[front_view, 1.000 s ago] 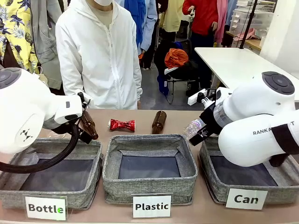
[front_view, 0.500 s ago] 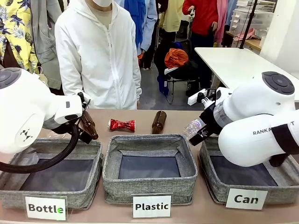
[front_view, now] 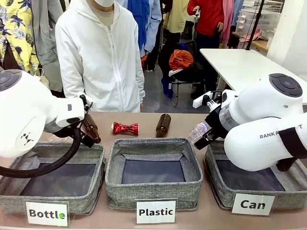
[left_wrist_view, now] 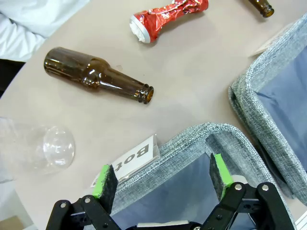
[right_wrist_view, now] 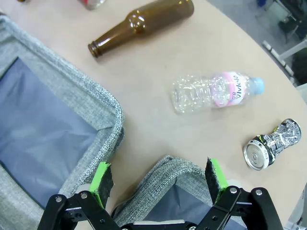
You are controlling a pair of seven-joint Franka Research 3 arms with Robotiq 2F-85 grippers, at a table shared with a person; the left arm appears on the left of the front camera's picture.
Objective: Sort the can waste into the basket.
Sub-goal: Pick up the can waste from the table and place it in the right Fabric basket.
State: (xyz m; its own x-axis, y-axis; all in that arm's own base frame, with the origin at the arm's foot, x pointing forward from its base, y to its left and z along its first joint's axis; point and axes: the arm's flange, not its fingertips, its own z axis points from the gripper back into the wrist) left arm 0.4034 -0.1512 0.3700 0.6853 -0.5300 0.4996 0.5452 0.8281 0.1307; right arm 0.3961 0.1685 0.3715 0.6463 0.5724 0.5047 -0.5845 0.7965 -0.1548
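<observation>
Beyond the row of three grey bins, the can waste is laid out on the table (front_view: 144, 119) among bottles, presumably so that each piece must be picked out by kind. The red can (front_view: 125, 128) is seen lying on its side behind the bin labelled "Plastic" (front_view: 153, 191), between two brown bottles and well apart from the basket (front_view: 288, 200), whose "Can" label is turned toward the robot's side. The dark silver can (right_wrist_view: 271, 144) is shown on its side on bare table near the basket's corner (right_wrist_view: 165, 165), beside a clear plastic bottle (right_wrist_view: 211, 93). Neither can is touched, and nothing can be made out in the part of the basket that is seen.

The right gripper (right_wrist_view: 158, 176) is held above that corner with its jaws spread as wide as they go; nothing is gripped between the green pads, and nothing is touched. It is judged to be off to one side of the dark can. The left gripper (left_wrist_view: 162, 173) is likewise spread wide and empty, poised over the rim of the "Bottle" bin (left_wrist_view: 192, 136), with a brown bottle (left_wrist_view: 96, 76) and the red can lying ahead of it.
</observation>
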